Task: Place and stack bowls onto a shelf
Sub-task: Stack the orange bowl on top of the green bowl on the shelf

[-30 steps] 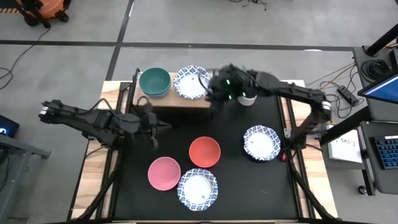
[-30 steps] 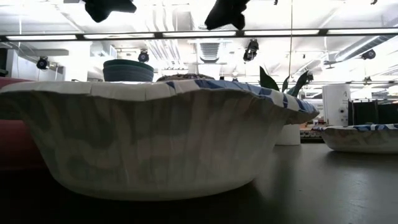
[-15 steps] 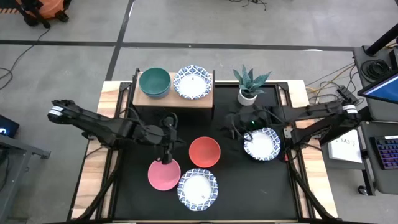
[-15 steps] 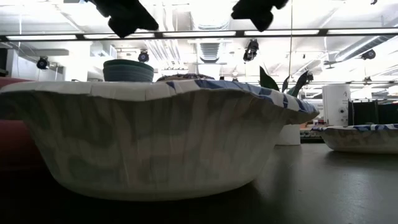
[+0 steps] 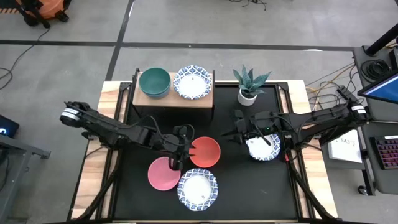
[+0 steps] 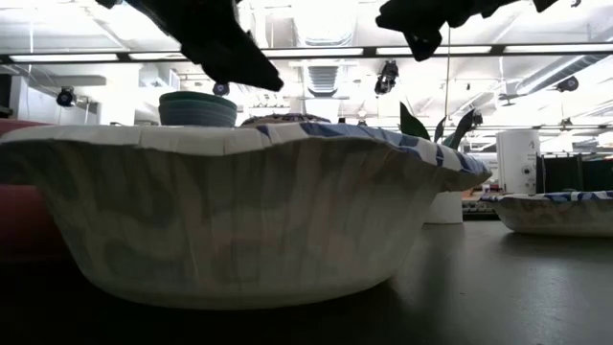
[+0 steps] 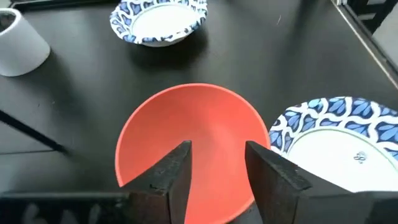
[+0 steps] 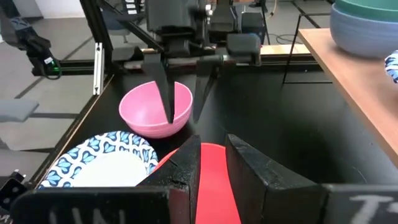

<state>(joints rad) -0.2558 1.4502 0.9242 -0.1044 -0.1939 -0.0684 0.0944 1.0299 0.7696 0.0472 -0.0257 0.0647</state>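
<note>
Green-on-blue stack and a patterned bowl are already sitting on the shelf. Red bowl is being approached by left gripper, jaws parted, empty; right gripper narrowly parted. Four bowls are remaining on the table.

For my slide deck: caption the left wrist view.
Left claw, open, poised over the red bowl between two blue-patterned bowls.

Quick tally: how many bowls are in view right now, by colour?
Green bowl: 1
Blue bowl, under the green one: 1
Red bowl: 1
Pink bowl: 1
White bowls with blue pattern: 3
Total: 7 showing; any bowls nested out of sight cannot be counted.
</note>
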